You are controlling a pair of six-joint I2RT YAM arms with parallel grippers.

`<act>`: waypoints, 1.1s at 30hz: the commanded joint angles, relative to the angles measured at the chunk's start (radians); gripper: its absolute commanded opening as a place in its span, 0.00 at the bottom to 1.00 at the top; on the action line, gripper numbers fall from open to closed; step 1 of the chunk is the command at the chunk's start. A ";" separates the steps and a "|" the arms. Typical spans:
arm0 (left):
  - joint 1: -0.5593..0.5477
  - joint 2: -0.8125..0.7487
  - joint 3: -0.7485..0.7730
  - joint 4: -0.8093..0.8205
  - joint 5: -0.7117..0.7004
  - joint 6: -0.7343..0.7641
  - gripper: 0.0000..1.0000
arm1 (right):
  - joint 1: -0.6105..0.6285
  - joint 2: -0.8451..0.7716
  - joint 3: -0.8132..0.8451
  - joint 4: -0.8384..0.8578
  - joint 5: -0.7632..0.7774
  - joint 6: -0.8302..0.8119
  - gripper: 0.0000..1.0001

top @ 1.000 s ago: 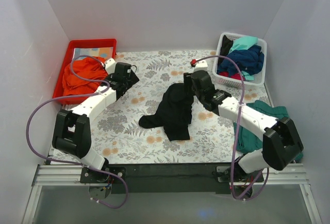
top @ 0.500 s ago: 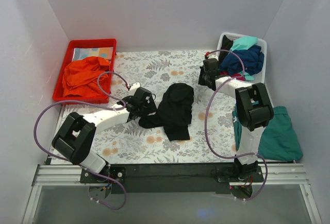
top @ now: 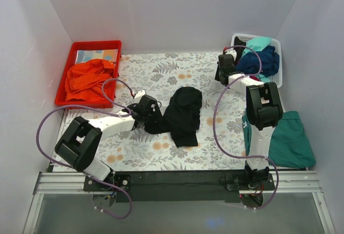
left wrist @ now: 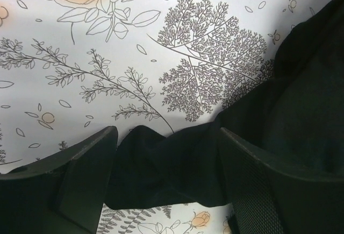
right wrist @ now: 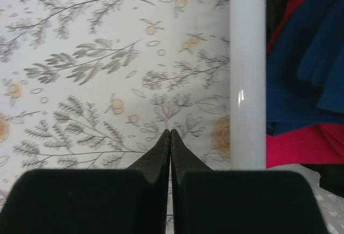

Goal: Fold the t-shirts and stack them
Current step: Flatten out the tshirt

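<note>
Floral-print tablecloth (top: pixel 161 72) carries a crumpled black t-shirt (top: pixel 184 113) at centre; at its nine o'clock the left gripper (left wrist: pixel 166 137) stands spread around a soft fold, while the right gripper (right wrist: pixel 170 137), pinched closed and empty, sits by the white plastic basket (right wrist: pixel 247 83) at two o'clock

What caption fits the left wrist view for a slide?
Open left pincer straddles an edge of the crumpled black t-shirt on the floral table cover.

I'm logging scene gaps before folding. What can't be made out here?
Top view: the black t-shirt is crumpled; its own folds hide the neckline.
Top view: the right arm covers part of the teal shirt.
Right wrist view: the basket runs off the frame; lower shirts buried.
</note>
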 commanded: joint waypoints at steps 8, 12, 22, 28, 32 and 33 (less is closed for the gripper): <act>0.000 0.050 0.054 -0.007 -0.024 0.010 0.75 | -0.098 -0.152 -0.144 -0.013 0.086 0.034 0.01; 0.000 0.038 0.055 -0.039 -0.094 -0.024 0.83 | -0.032 -0.307 -0.256 -0.012 0.095 0.024 0.02; -0.003 0.032 -0.003 -0.119 -0.073 -0.082 0.74 | 0.229 -0.676 -0.537 -0.131 0.106 0.103 0.34; -0.005 -0.002 -0.077 -0.112 -0.061 -0.110 0.70 | 0.428 -0.771 -0.655 -0.193 0.092 0.166 0.36; -0.005 -0.019 -0.113 -0.112 -0.061 -0.128 0.69 | 0.522 -0.771 -0.764 -0.184 0.079 0.223 0.41; -0.005 -0.024 -0.123 -0.115 -0.061 -0.138 0.68 | 0.534 -0.766 -0.776 -0.171 0.074 0.237 0.41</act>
